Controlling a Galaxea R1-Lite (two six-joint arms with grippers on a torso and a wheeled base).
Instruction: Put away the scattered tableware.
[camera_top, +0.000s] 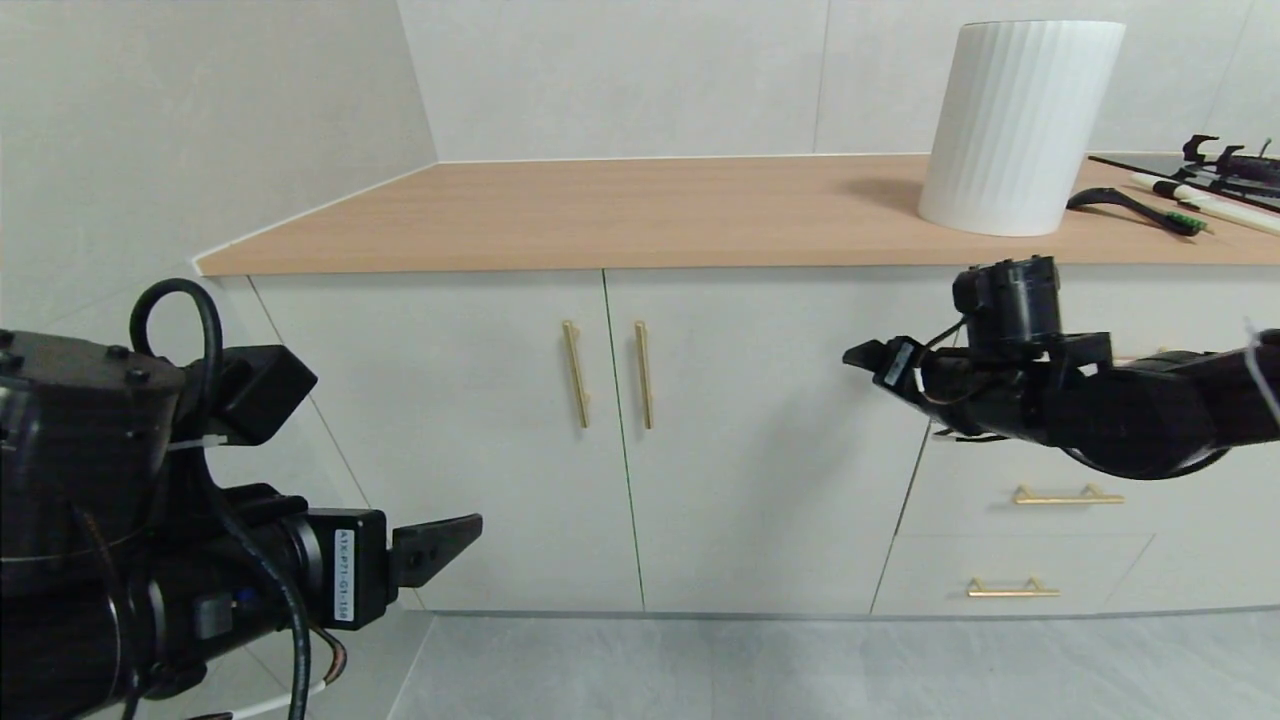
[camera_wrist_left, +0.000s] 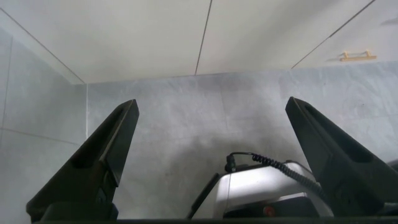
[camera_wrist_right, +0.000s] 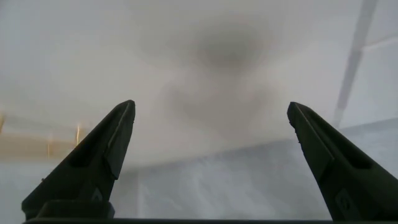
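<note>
This looks like the approach stage. The left end effector (camera_top: 440, 545) and right end effector (camera_top: 880, 365) are both below the counter (camera_top: 600, 215), spread and empty. The tableware (camera_top: 1135, 208) lies at upper right beside the white ribbed container (camera_top: 1015, 125). Next, the right arm probably needs to rise over the counter edge toward it.

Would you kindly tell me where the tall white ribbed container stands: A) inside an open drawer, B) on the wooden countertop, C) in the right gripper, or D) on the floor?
B: the white container stands on the wooden countertop, held by no gripper.
</note>
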